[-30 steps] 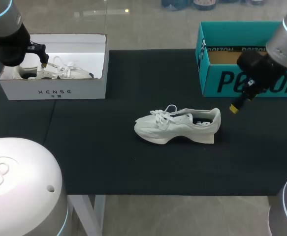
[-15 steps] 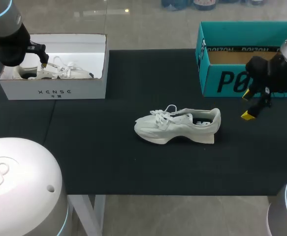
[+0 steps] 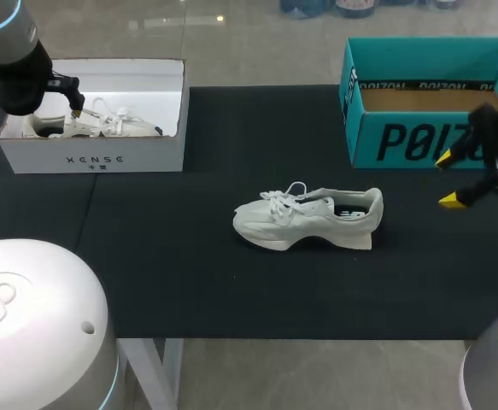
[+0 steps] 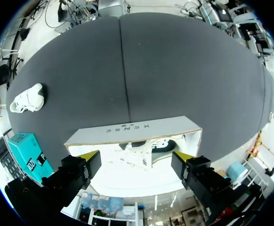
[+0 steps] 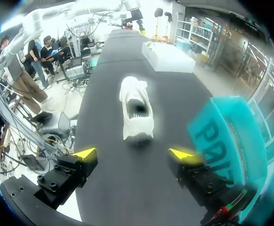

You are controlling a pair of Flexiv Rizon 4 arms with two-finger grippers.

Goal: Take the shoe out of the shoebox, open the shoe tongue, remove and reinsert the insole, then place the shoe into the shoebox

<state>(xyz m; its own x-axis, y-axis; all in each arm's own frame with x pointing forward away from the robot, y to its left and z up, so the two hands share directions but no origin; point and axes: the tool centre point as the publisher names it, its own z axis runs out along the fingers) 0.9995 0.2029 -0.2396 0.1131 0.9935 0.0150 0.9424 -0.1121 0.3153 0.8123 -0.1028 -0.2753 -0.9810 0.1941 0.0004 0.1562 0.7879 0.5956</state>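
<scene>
Dark table (image 3: 189,282) under white shoe (image 3: 308,218)

Black table (image 3: 189,282) bears a white box (image 3: 95,158), apparently holding another sneaker (image 3: 122,129).

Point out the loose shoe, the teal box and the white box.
loose shoe (image 3: 307,219), head view, side panel.
teal box (image 3: 402,142), head view, front wall.
white box (image 3: 95,155), head view, front wall.

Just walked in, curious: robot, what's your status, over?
Left gripper open above white box holding a second shoe. Right gripper open beside teal shoebox. Shoe upright on mat. Nothing between it and right gripper.
</scene>
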